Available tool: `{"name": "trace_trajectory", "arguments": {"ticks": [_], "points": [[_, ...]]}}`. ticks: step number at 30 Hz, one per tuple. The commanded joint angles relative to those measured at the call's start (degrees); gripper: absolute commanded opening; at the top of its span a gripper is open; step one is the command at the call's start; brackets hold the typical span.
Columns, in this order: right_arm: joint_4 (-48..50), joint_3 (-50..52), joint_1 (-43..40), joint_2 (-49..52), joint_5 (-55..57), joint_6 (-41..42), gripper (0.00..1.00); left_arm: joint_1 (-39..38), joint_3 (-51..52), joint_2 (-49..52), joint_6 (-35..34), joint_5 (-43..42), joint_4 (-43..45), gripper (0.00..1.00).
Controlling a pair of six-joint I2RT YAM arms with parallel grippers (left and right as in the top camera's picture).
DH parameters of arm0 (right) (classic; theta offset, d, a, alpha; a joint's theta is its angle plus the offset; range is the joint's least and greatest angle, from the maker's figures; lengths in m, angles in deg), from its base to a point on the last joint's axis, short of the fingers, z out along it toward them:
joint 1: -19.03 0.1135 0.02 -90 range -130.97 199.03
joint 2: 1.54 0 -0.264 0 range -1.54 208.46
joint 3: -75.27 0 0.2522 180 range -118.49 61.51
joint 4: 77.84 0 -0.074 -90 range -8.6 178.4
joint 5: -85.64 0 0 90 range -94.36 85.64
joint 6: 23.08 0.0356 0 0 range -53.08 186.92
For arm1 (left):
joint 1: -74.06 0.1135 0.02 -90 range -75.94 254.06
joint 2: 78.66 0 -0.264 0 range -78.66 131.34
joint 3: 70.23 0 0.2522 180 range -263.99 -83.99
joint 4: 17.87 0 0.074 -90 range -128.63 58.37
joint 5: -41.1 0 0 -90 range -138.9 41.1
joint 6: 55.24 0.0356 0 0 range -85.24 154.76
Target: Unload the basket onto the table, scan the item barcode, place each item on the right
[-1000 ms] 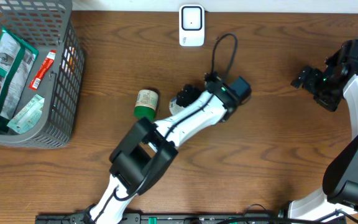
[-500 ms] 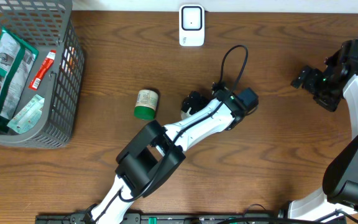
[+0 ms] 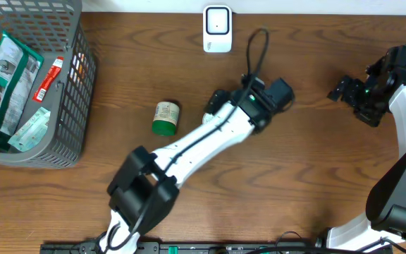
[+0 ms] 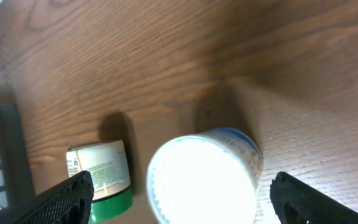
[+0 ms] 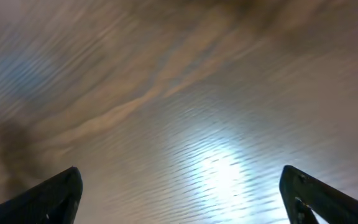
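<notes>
The left hand (image 4: 185, 194) is shifted toward the tabletop's far edge, released above the white-lidded jar (image 4: 204, 174), which could be toppled if closed upon off-centre.

A brown wood-grain table (image 3: 316, 176) is carrying four things. A grey wire basket (image 3: 76, 106) is sitting at its far left corner, and a white scanner (image 3: 217, 29) is resting at the middle of the far edge. A green-capped bottle (image 3: 165, 118) is lying on its side near the centre. A white-lidded jar (image 4: 204, 180) is standing upright near it, not touching.
</notes>
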Motion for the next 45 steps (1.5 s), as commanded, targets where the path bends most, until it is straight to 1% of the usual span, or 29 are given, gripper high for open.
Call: {"name": "trace_trajectory", "arguments": {"ticks": [1,2,3,4,6,7,10,11,12,15,19,22,26,32,35,38,42,45], "points": [[-0.1,0.4,1.5,0.3,-12.5,-4.6,0.82,5.3,-4.2,-5.5,0.8,-9.1,-1.9,0.89],[-0.1,0.4,2.4,0.3,-16.1,-5.4,0.5,7.6,-4.5,-7.1,0.8,-12.4,-2.4,0.85],[0.0,0.4,3.5,0.3,-19.4,-5.6,0.05,9.9,-4.5,-8.4,0.8,-15.4,-2.8,0.77],[0.1,0.4,4.8,0.3,-21.6,-5.6,0.01,12.2,-4.5,-9.6,0.8,-18.4,-3.3,0.68],[0.8,0.4,7.9,0.3,-24.2,-5.5,0.01,17.3,-4.5,-11.5,0.8,-23.6,-4.9,0.48],[1.3,0.4,9.8,0.3,-24.5,-5.5,0.01,19.9,-4.5,-12.2,0.8,-25.6,-5.9,0.41],[4.0,0.4,16.8,0.5,-24.4,-5.5,0.01,28.0,-4.4,-12.4,0.9,-31.1,-9.7,0.24],[5.0,0.4,19.2,0.5,-24.4,-5.5,0.01,30.2,-4.2,-12.0,1.3,-33.2,-10.6,0.13],[6.2,0.4,21.6,0.7,-24.0,-5.5,0.01,32.3,-3.8,-11.7,2.1,-35.6,-11.3,0.08],[9.9,0.4,29.1,1.4,-18.8,-4.1,0.01,37.2,-1.8,-10.1,5.2,-42.9,-12.3,0.07],[13.5,0.4,37.9,3.1,-8.0,-0.8,0.01,39.8,1.9,-7.8,9.0,-50.0,-12.0,0.07],[16.0,0.4,43.1,4.3,-4.1,-0.3,0.01,39.6,4.3,-6.2,10.3,-51.0,-11.3,0.08],[17.3,0.4,47.6,6.4,-0.5,1.5,0.01,38.5,6.3,-4.5,10.3,-51.0,-10.0,0.07],[17.2,0.4,48.5,7.9,-1.5,3.3,0.01,36.4,7.0,-4.1,10.3,-52.9,-8.9,0.07],[17.7,0.3,47.1,6.8,-6.9,2.2,0.01,35.2,7.0,-4.1,10.3,-55.2,-8.2,0.07],[17.7,0.3,45.2,4.8,-12.3,1.3,0.01,34.1,7.0,-4.1,10.3,-55.4,-7.1,0.07],[12.6,0.3,42.3,2.2,-12.9,1.3,0.01,33.4,7.1,-4.1,10.3,-55.4,-6.4,0.07],[8.1,0.5,41.4,2.4,-12.8,1.1,0.01,33.4,7.7,-4.1,10.3,-54.3,-6.3,0.08]]}}
